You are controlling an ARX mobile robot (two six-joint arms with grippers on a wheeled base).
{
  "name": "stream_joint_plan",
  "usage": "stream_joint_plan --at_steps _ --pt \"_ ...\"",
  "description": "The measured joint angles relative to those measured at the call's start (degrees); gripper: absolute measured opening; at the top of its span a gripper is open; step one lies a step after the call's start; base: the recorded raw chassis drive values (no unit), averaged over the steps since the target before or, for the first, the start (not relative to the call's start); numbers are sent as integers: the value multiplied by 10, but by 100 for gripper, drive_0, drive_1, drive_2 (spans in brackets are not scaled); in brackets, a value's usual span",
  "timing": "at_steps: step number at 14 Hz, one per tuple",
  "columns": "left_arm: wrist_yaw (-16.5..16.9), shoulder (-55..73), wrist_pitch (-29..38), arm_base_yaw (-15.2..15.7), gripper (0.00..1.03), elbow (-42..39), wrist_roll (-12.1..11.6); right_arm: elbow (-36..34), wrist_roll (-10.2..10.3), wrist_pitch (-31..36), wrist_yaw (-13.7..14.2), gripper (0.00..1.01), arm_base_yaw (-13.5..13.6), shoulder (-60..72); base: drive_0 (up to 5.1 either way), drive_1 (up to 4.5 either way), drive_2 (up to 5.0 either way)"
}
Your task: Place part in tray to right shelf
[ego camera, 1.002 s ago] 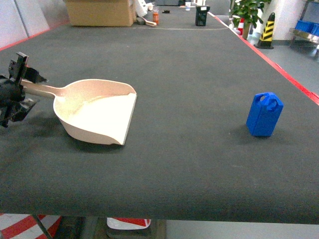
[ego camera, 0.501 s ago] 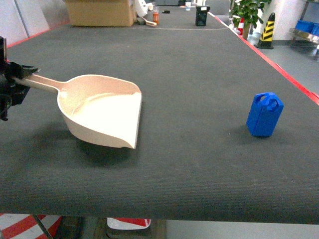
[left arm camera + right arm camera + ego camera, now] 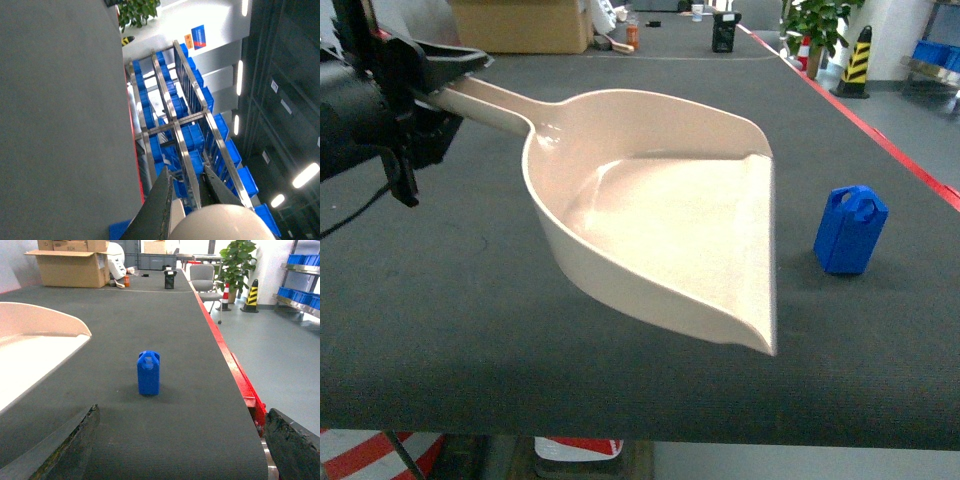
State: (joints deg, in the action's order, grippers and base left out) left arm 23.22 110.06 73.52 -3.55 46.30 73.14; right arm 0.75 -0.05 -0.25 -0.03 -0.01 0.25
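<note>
The part [image 3: 850, 230], a small blue jerrycan-like block, stands upright on the dark table at the right, also seen straight ahead as the part [image 3: 148, 372] in the right wrist view. The tray [image 3: 660, 225], a beige dustpan-shaped scoop, hangs above the table, mouth towards the part. My left gripper [image 3: 415, 85] is shut on its handle; the left wrist view shows the rounded handle end [image 3: 220, 225] between the fingers [image 3: 160, 210]. My right gripper [image 3: 180, 450] is open and empty, well short of the part. The right shelf [image 3: 172, 115], steel with blue crates, lies past the table.
The table's red right edge [image 3: 910, 160] runs close behind the part. A cardboard box [image 3: 520, 25], a potted plant [image 3: 817, 25] and a yellow-black bollard [image 3: 858, 60] stand at the far end. Blue crates [image 3: 300, 290] sit on a rack at far right.
My left gripper has lifted the tray off the table and swung it right and nearer the camera, so its mouth now reaches close to the part. The part has not moved.
</note>
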Motion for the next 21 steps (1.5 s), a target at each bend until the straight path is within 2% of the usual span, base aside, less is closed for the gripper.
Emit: stream_joint_plan --at_steps 1,5,7,11,12,19,20,21 --pt "8 1 -3 -17 13 -7 12 0 0 0 0 98 0 0 0 0 0" --pt "10 11 -2 -40 13 -6 56 0 0 0 0 98 0 0 0 0 0" --pt "-28 9 -1 -52 13 -2 99 0 0 0 0 98 0 0 0 0 0" --pt "-52 9 -2 -76 13 -15 156 0 0 0 0 98 0 0 0 0 0" --pt "-49 4 -2 -81 13 -19 163 0 0 0 0 98 0 0 0 0 0" --pt "-42 -19 -2 -81 13 -20 164 0 0 0 0 98 0 0 0 0 0" --pt "-42 -19 -2 -81 13 -20 164 5 -4 -24 33 98 11 9 0 0 0" --pt "-42 -19 -2 -81 13 -20 164 27 -15 -30 147 98 36 101 0 0 0"
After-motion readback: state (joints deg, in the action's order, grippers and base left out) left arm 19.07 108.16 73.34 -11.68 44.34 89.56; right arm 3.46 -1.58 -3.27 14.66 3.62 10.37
